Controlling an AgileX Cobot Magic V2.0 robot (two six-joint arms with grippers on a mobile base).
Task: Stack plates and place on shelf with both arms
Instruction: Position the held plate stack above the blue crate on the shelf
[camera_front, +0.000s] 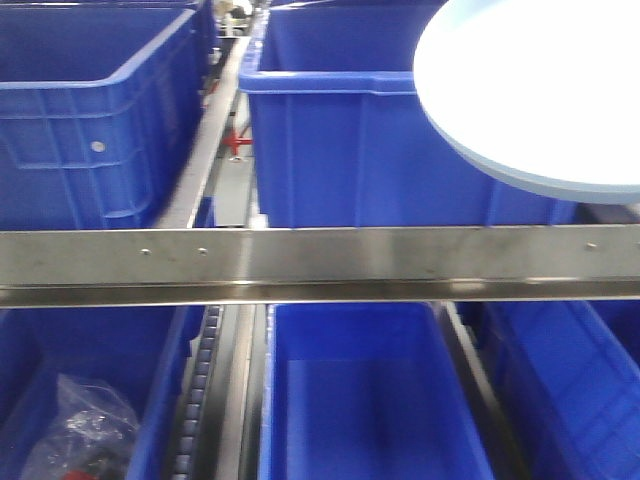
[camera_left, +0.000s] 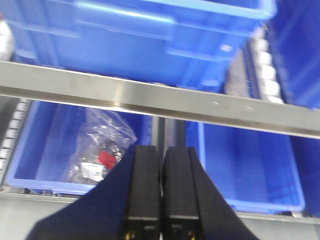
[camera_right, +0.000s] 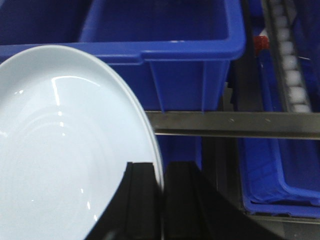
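A pale bluish-white plate (camera_right: 65, 150) fills the left of the right wrist view, and my right gripper (camera_right: 162, 172) is shut on its rim, one finger on each face. From the front, that plate (camera_front: 540, 90) hangs in the air at the top right, in front of a blue bin. Only this one plate shows. My left gripper (camera_left: 161, 156) is shut with nothing between its fingers, held before the shelf rail (camera_left: 150, 97). Neither gripper is visible in the front view.
A steel shelf rail (camera_front: 300, 260) runs across with blue bins above (camera_front: 340, 150) and below (camera_front: 360, 400). A lower left bin holds a clear bag of parts (camera_left: 100, 150). Roller tracks (camera_front: 195, 400) run between bins.
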